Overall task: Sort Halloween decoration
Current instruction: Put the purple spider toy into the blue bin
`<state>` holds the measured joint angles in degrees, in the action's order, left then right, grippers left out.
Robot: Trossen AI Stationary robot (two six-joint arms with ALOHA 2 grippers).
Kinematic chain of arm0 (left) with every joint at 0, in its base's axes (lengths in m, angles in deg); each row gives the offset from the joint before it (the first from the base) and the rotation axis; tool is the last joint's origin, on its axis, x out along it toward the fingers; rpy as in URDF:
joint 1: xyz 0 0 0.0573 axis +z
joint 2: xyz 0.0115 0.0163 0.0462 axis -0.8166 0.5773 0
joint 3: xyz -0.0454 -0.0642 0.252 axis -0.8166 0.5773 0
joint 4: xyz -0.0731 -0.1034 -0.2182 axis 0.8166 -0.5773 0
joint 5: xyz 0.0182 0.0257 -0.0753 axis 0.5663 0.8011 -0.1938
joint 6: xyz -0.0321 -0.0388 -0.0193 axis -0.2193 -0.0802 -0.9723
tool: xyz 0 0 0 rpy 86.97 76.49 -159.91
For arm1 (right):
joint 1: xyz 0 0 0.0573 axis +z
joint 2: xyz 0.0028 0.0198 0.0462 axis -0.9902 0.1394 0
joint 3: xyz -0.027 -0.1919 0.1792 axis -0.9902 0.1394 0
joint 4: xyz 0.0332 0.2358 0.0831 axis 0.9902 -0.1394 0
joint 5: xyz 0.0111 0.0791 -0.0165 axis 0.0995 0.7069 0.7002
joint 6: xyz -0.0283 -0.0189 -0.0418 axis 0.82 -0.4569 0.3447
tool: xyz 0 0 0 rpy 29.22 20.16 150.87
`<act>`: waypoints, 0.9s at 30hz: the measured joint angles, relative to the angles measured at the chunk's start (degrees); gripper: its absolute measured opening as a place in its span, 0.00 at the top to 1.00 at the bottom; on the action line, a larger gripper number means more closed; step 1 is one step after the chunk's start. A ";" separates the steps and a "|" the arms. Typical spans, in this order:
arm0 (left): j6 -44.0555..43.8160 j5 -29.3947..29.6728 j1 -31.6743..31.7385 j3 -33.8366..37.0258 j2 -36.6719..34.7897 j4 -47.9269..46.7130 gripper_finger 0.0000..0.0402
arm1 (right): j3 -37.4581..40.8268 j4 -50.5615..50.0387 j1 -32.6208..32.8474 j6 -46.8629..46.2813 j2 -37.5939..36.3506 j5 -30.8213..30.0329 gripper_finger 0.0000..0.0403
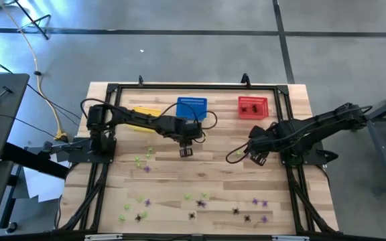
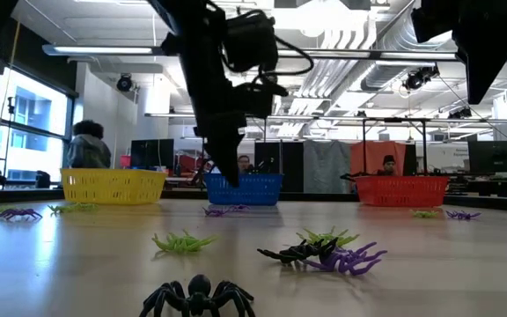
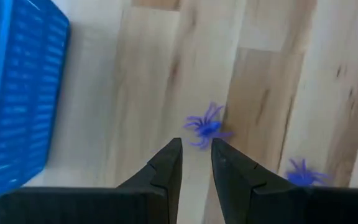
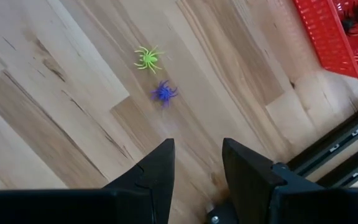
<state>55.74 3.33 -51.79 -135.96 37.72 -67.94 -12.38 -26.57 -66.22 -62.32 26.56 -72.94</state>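
Tiny plastic spiders in purple, yellow-green and black lie scattered over the near half of the table [image 1: 200, 201]. My left gripper [image 3: 196, 149] hangs open by a narrow gap above the table, just short of a purple spider [image 3: 207, 126], near the blue basket [image 1: 191, 107]. A second purple spider [image 3: 303, 174] lies beside it. My right gripper [image 4: 197, 155] is open above bare wood, right of centre [image 1: 254, 157]. A yellow-green spider [image 4: 148, 58] and a purple one [image 4: 164, 92] lie ahead of it. Black spiders [image 4: 353, 9] lie in the red basket [image 4: 340, 43].
Three mesh baskets stand along the far side: yellow [image 2: 113, 185], partly under my left arm in the high view, blue [image 2: 246, 187] and red [image 2: 403, 189]. A black frame rail [image 1: 293, 194] runs along the table's right side. People show in the room beyond the table.
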 joint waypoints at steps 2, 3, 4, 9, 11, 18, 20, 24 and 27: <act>0.64 -1.60 0.18 1.35 0.31 2.95 0.82 | -0.01 0.34 0.00 -0.95 0.00 0.03 0.68; 0.90 -1.88 0.17 1.78 0.40 3.80 0.82 | -0.02 0.37 0.00 -1.23 0.00 0.03 0.68; 0.96 -1.85 0.21 1.90 0.39 3.83 0.82 | -0.02 0.54 0.00 -1.46 0.00 0.04 0.68; 2.09 -2.44 0.43 1.84 0.33 5.65 0.82 | -0.02 0.99 0.00 -2.71 0.00 0.04 0.68; 2.60 -2.44 0.43 1.84 0.33 5.70 0.82 | -0.02 1.03 0.00 -2.73 0.00 0.04 0.68; 3.18 -2.48 0.43 1.84 0.52 5.57 0.82 | -0.04 1.12 0.00 -2.73 0.00 0.26 0.68; 3.20 -2.47 0.43 1.84 1.02 5.57 0.82 | -0.04 1.23 0.00 -2.73 0.00 0.26 0.68; 3.38 -2.49 0.43 1.84 3.54 6.84 0.82 | -0.04 1.38 0.00 -2.72 0.00 0.26 0.68; 4.05 -2.18 0.45 1.59 5.07 7.84 0.82 | -0.04 1.59 0.00 -2.71 0.00 0.24 0.68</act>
<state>59.79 1.15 -51.34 -134.37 42.79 -60.10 -12.42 -24.99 -66.22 -65.03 26.56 -72.70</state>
